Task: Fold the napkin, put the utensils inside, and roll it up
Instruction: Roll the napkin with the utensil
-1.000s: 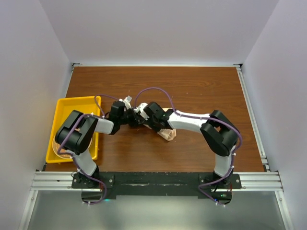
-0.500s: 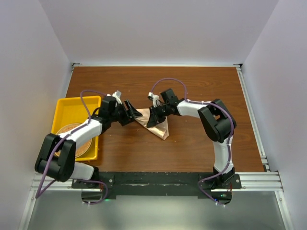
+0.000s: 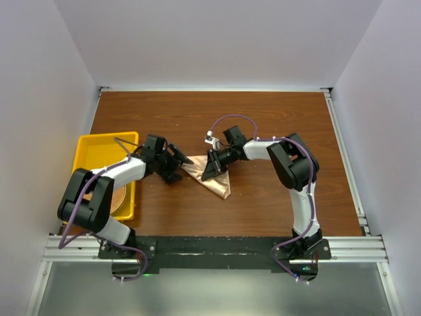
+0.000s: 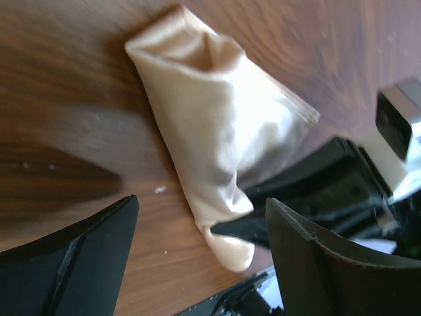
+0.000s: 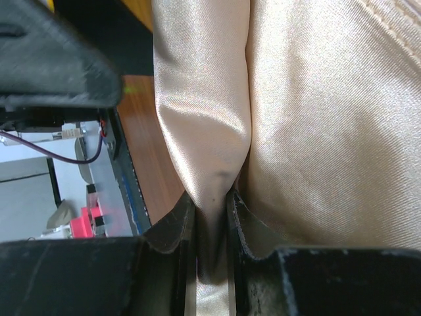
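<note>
The peach-orange napkin (image 3: pixel 212 179) lies bunched in a rough triangle on the wooden table (image 3: pixel 276 118). My right gripper (image 3: pixel 210 170) is shut on a fold at its lower left edge. In the right wrist view the cloth (image 5: pixel 316 118) is pinched between the two black fingers (image 5: pixel 172 230). My left gripper (image 3: pixel 181 164) stands open just left of the napkin, apart from it. In the left wrist view the napkin (image 4: pixel 210 125) lies ahead of the spread fingers (image 4: pixel 79 257), and its tip hangs between them untouched. The utensils are out of view.
A yellow tray (image 3: pixel 92 146) stands at the table's left edge with a round woven mat (image 3: pixel 118 199) in it. White walls close in the table on three sides. The arm bases sit on the black rail (image 3: pixel 210 249) at the near edge.
The left gripper has opened, let go of the napkin and drawn back to the left. The right gripper has kept its hold, and the napkin has spread out from a bunch.
</note>
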`<act>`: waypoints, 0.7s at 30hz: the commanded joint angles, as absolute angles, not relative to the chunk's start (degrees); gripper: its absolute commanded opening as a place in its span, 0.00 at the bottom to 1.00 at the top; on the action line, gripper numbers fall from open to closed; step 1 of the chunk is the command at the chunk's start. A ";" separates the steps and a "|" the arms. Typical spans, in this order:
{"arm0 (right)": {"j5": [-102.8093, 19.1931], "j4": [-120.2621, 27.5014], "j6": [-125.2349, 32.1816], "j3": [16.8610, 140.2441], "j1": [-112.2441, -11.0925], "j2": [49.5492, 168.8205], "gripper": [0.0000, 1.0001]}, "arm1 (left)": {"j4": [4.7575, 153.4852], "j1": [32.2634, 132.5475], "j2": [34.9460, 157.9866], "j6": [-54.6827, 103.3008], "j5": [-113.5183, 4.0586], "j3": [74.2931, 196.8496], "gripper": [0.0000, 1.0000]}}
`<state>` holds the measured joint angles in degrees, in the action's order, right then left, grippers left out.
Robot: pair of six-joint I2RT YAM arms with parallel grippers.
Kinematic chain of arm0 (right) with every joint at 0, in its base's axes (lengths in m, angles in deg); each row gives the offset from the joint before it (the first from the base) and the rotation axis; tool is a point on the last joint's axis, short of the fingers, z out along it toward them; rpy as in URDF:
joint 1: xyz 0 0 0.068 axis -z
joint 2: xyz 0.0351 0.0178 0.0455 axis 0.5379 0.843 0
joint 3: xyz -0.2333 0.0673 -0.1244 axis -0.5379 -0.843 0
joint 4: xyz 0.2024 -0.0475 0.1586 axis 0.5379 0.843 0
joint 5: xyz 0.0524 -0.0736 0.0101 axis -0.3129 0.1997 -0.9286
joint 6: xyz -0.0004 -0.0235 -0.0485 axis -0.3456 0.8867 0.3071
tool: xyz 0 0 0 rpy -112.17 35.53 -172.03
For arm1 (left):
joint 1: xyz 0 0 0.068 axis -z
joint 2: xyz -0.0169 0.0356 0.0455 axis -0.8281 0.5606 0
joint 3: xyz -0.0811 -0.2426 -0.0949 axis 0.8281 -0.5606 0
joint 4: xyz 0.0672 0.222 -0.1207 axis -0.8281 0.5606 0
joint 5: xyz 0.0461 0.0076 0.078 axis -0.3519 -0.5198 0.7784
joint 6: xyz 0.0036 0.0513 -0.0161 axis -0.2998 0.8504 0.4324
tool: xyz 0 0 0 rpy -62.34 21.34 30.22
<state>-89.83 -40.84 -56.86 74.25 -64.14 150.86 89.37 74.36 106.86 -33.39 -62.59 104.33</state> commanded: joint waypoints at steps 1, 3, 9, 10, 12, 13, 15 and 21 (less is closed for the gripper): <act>-84.44 -35.72 -55.44 72.70 -64.71 153.79 0.00 | 91.77 74.10 110.17 -35.83 -58.78 109.80 0.81; -84.44 -36.08 -55.62 72.70 -64.71 153.79 0.00 | 92.64 74.10 112.64 -36.44 -57.64 111.03 0.79; -83.39 -36.16 -55.01 73.23 -64.80 153.87 0.00 | 95.28 75.24 117.47 -37.59 -54.21 113.67 0.66; -83.30 -36.17 -55.01 73.23 -64.80 153.88 0.00 | 95.72 75.50 118.00 -37.76 -53.68 113.68 0.61; -82.95 -36.08 -54.92 73.41 -64.80 153.88 0.00 | 95.82 75.68 118.09 -38.82 -51.92 113.07 0.56; -82.25 -35.82 -54.83 73.58 -64.80 153.96 0.00 | 95.55 75.68 118.18 -38.99 -51.40 112.80 0.48; -81.37 -35.20 -54.30 73.93 -64.97 153.61 0.00 | 95.64 75.77 118.62 -38.47 -49.90 112.80 0.41; -77.07 -30.91 -52.55 76.47 -66.11 152.82 0.03 | 101.87 76.30 119.67 -35.13 -46.91 116.04 0.03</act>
<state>-87.99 -38.35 -56.84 75.45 -65.08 150.86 93.00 76.11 117.96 -40.29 -54.52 114.14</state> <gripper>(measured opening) 0.180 0.136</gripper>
